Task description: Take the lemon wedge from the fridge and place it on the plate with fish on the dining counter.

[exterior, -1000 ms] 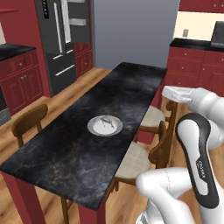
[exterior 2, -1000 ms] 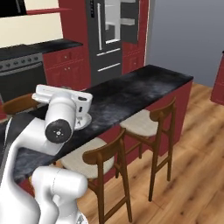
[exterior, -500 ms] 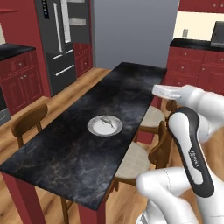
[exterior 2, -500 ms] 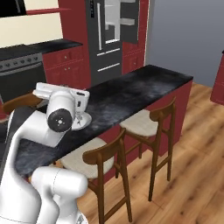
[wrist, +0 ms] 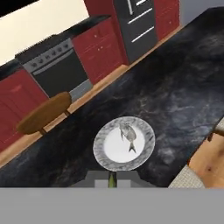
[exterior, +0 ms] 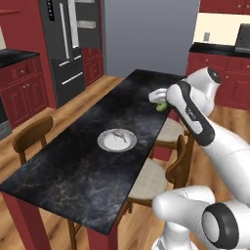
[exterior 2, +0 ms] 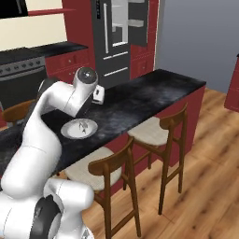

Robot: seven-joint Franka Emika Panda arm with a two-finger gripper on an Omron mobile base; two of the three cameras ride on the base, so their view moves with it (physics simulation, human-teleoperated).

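You have one plate on the counter, near its middle, with one small grey fish lying on it. The slab around the plate is bare.

Your pincer hangs above the counter, beyond the plate toward the far end and close to the stool-side edge. It is closed on the lemon wedge, a small yellow-green chunk showing just under the white hand; in the hand view a sliver of it sits between the fingertips, right at the plate's near rim.

Two wooden stools stand tucked along one long side of the counter, and one wooden chair on the opposite side.

Across the floor from the chair side of the counter stands the fridge, its upper door open on a pale interior. A stove sits among the red cabinets on the chair side.
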